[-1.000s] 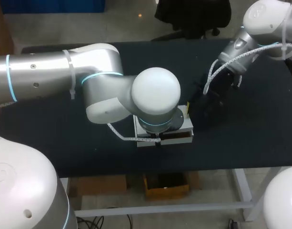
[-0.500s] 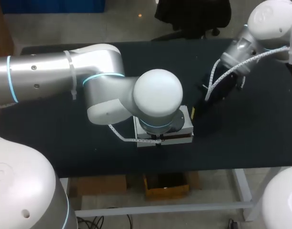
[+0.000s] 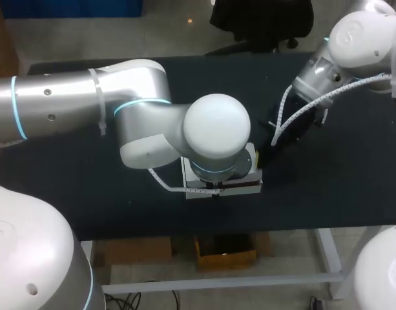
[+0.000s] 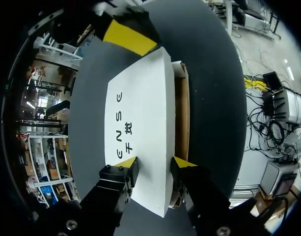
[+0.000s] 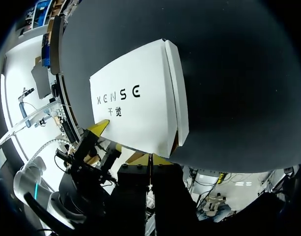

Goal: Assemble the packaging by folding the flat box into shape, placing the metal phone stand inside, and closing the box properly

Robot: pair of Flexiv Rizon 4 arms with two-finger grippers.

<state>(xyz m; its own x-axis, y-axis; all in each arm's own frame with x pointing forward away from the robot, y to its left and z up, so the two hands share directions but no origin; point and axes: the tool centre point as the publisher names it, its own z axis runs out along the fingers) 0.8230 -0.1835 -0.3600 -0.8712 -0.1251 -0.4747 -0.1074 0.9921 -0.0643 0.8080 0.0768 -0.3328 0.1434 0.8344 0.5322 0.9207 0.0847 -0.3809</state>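
Box [image 4: 140, 113] is folded into shape and sits on the table [image 3: 88, 194] under the left gripper [image 4: 155, 163].
- Lid is down, with a brown gap along one side.
- Stand not visible, presumably inside.
- Left fingers are apart over the lid edge.
- Right gripper [image 5: 151, 160] is near the far corner, fingers together.

Remaining: seat the lid fully.

box [image 4: 140, 113] — white, printed lid | nearly shut, brown gap along one side | flat on table [image 3: 327, 187]

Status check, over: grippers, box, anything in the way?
Left gripper open, tips over box lid. Right gripper shut at its far end. Lid ajar along one side. Nothing blocking.
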